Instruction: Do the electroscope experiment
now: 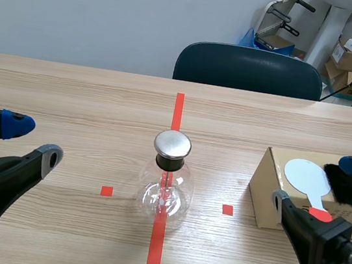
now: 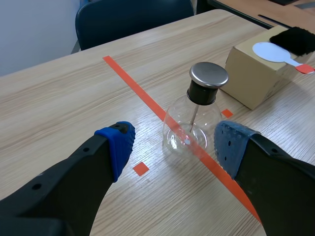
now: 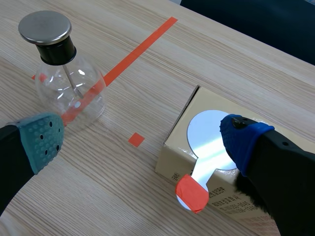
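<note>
Wooden table (image 1: 70,91) w/ orange-red tape marks, a dark chair (image 1: 249,69) pushed in at the far side, cartons stacked in the back corner of the room.

At the left, the left gripper (image 1: 36,140) hangs well above the table w/ its fingers part open, nothing between them; in its wrist view the flask sits ahead of it, well apart from both pads.

In the middle stands the electroscope (image 1: 166,186) — a clear round flask, upright on the centre tape line, black stopper in its neck, flat metal cap (image 1: 173,144) on top, thin rod running down inside; nothing touches it.

To the right is a cardboard box (image 1: 265,187); on its top lies a pale disc paddle (image 1: 304,174), flat, its red-taped handle end (image 3: 192,192) seeming to stick out past the box edge; just beside it lies a black fuzzy pad (image 1: 351,189), prob. the rubbing cloth.

The right gripper (image 1: 318,185) hovers above the box, fingers wide apart on either side of the paddle, gripping nothing.

My read: very start of the job, i.e. the pick-up of the paddle; no charging done yet. Next move calls for the right gripper to drop and close on the handle — esp. at the taped end, since the disc lies flat and offers little to pinch; then charge it and bring it to the cap w/o knocking the flask.
</note>
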Tool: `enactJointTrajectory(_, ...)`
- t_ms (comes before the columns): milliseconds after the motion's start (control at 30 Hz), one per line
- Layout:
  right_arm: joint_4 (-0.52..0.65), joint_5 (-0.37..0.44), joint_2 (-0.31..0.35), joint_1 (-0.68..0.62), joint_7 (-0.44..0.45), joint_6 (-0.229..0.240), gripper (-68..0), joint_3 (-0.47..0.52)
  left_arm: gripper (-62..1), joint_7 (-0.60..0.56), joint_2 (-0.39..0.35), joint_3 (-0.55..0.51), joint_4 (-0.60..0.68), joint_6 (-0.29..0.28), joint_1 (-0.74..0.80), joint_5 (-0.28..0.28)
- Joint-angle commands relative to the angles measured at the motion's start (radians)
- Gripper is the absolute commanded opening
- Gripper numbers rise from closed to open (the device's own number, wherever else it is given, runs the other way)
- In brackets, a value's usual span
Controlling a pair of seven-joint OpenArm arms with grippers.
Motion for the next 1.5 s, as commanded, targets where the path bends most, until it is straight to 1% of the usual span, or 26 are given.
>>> enactJointTrajectory(0, 0.006, 0.023, 0.005, 0.003, 0.011, -0.003, 0.4, 0.012, -23.8, -0.031, 0.005, -0.005, 0.014, -0.002, 0.002, -0.014)
enactJointTrajectory(433, 0.006, 0.022, -0.003, 0.003, 0.011, 0.001, 0.4, 0.012, -23.8, -0.032, 0.011, -0.005, 0.014, -0.002, 0.002, -0.014)
enactJointTrajectory(767, 0.006, 0.021, -0.003, 0.003, -0.004, 0.001, 0.4, 0.012, -23.8, -0.033, 0.046, -0.005, 0.013, -0.002, 0.0, -0.012)
enactJointTrajectory(833, 0.006, -0.003, -0.003, 0.003, -0.004, 0.001, 0.4, 0.012, -23.8, -0.033, 0.047, -0.005, 0.013, -0.002, 0.0, -0.009)
enactJointTrajectory(933, 0.006, -0.111, -0.003, 0.003, 0.006, 0.008, 0.4, 0.012, -23.8, -0.03, 0.047, -0.005, 0.012, -0.002, 0.0, -0.009)
enactJointTrajectory(1000, 0.015, -0.213, -0.003, 0.0, 0.024, 0.014, 0.4, 0.012, -23.8, -0.028, 0.047, -0.005, 0.01, -0.002, 0.0, -0.008)
enactJointTrajectory(1067, 0.034, -0.351, -0.003, -0.016, 0.048, 0.014, 0.4, 0.012, -23.8, -0.027, 0.047, -0.005, 0.01, -0.002, 0.0, -0.005)
enactJointTrajectory(1167, 0.072, -0.595, -0.003, -0.065, 0.1, 0.011, 0.4, 0.012, -23.8, -0.018, 0.047, -0.005, 0.01, -0.001, -0.001, -0.004)
enactJointTrajectory(1233, 0.087, -0.762, -0.004, -0.105, 0.141, 0.0, 0.4, 0.012, -23.8, -0.016, 0.047, -0.005, 0.01, -0.001, 0.0, -0.002)
enactJointTrajectory(1267, 0.088, -0.841, -0.004, -0.126, 0.164, -0.017, 0.4, 0.012, -23.8, -0.012, 0.047, -0.005, 0.01, -0.001, 0.0, -0.002)
enactJointTrajectory(1333, 0.088, -0.995, -0.014, -0.17, 0.203, -0.087, 0.4, 0.008, -23.8, -0.01, 0.047, -0.005, 0.01, -0.001, 0.0, -0.001)
enactJointTrajectory(1367, 0.085, -1.072, -0.026, -0.19, 0.215, -0.137, 0.4, 0.006, -23.8, -0.01, 0.047, -0.005, 0.01, -0.001, 0.0, 0.006)
enactJointTrajectory(1400, 0.079, -1.137, -0.042, -0.206, 0.23, -0.185, 0.4, 0.006, -23.8, -0.01, 0.047, -0.005, 0.01, -0.001, 0.0, 0.013)
enactJointTrajectory(1467, 0.058, -1.254, -0.079, -0.229, 0.245, -0.296, 0.4, 0.006, -23.8, -0.01, 0.047, -0.005, 0.01, -0.001, 0.0, 0.018)
